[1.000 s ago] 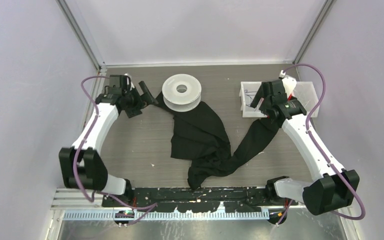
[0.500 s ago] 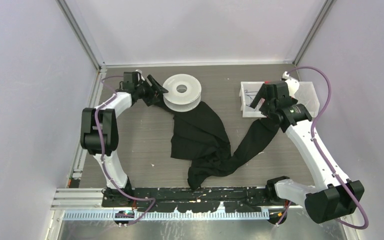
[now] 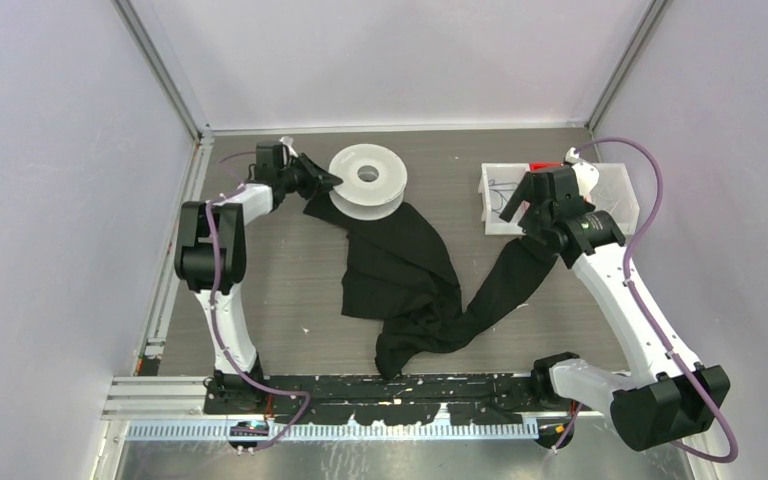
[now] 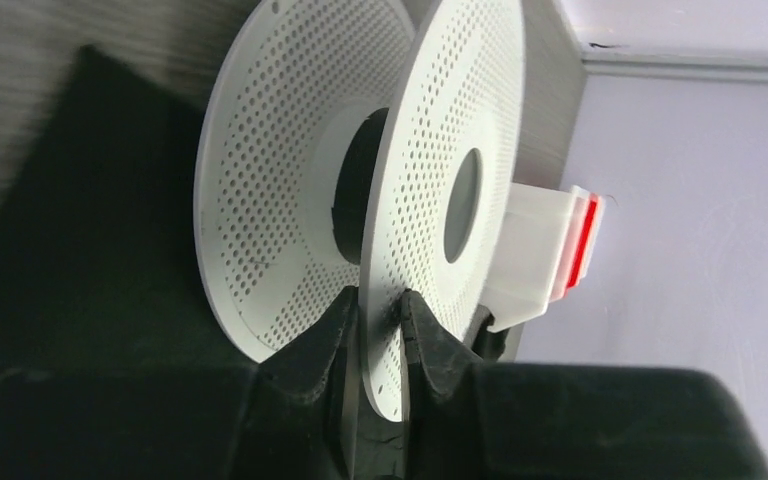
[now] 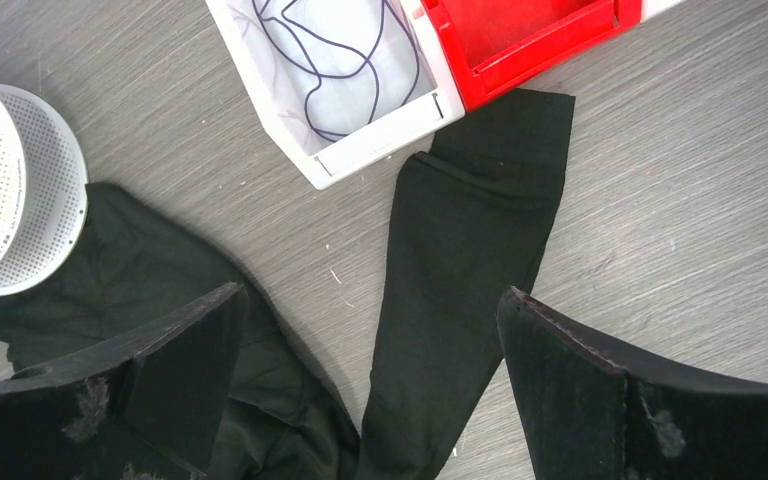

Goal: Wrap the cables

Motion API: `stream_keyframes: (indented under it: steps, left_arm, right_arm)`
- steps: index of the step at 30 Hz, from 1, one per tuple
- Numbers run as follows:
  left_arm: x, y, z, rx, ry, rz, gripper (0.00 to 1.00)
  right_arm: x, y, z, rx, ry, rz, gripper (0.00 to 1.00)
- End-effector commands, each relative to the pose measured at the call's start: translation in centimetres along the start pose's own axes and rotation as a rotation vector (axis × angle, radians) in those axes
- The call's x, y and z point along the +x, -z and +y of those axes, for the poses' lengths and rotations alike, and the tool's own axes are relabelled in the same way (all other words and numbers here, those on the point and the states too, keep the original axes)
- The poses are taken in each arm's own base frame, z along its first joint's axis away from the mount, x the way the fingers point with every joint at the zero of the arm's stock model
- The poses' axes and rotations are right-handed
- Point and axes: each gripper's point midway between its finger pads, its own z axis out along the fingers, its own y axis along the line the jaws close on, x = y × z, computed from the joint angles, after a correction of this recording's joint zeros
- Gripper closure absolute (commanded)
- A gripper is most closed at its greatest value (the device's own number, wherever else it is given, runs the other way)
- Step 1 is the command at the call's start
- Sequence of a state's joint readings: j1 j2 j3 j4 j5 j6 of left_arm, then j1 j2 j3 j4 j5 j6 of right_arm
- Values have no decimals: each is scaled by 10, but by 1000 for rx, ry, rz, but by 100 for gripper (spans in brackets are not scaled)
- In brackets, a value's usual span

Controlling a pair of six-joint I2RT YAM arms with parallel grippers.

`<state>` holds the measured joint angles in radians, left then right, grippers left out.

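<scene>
The cables are thin dark loops lying in a white bin, also seen as cables in the top view. A white perforated spool lies at the back of the table, partly on a black cloth. My left gripper reaches it from the left. In the left wrist view my left gripper is shut on the spool's near flange, one finger on each face. My right gripper hangs open over the black cloth, just short of the white bin, holding nothing.
A red tray sits beside the white bin, with a clear box to the right of it. The cloth sprawls from the spool down toward the front rail. Walls close in the back and both sides.
My left arm swung in toward the spool and its jaws closed on the flange edge. The right arm shifted slightly and stayed open.
</scene>
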<state>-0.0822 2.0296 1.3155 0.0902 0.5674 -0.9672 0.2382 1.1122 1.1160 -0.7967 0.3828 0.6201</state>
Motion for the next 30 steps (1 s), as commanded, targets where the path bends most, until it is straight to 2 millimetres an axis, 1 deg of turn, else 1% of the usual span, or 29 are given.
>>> stream_keyframes:
  steps: [1,2,4,5,7,11,12,16,19,22,25,27,30]
  left_arm:
    - [-6,-1,-44,103,-120,-16,89]
    - [-5,1,-49,103,-143,-16,92]
    - [-4,8,-67,102,-216,-21,99]
    - [-4,12,-78,101,-264,-28,99]
    - [5,18,-95,48,-356,-26,99]
    - [32,27,-144,-11,-612,-63,99]
    - [38,29,-153,-40,-672,-81,99]
    - [64,35,-196,-65,-876,-150,99]
    - [82,35,-215,-117,-1007,-191,99]
    - [102,31,-228,-151,-1125,-243,99]
    - [126,22,-233,-134,-1157,-234,99]
    - [138,19,-238,-127,-1169,-238,99]
    - [153,18,-250,-123,-1211,-289,100]
  right_arm:
    - [-6,9,-2,-11,-35,-32,0]
    - [-7,11,-2,-14,-39,-36,0]
    - [-7,12,-3,-14,-43,-44,0]
    - [-8,12,-4,-13,-46,-47,0]
    - [-8,13,-6,0,-54,-54,0]
    - [-14,15,-6,-4,-75,-78,0]
    - [-15,15,-5,-7,-79,-84,0]
    - [-11,13,-4,-11,-81,-75,0]
    - [-5,10,-5,-6,-78,-55,0]
    - [-1,8,-7,-2,-79,-46,1]
    - [-1,8,-7,-5,-81,-45,0]
    - [-1,8,-7,-4,-83,-46,0]
    - [-1,9,-8,-4,-82,-49,0]
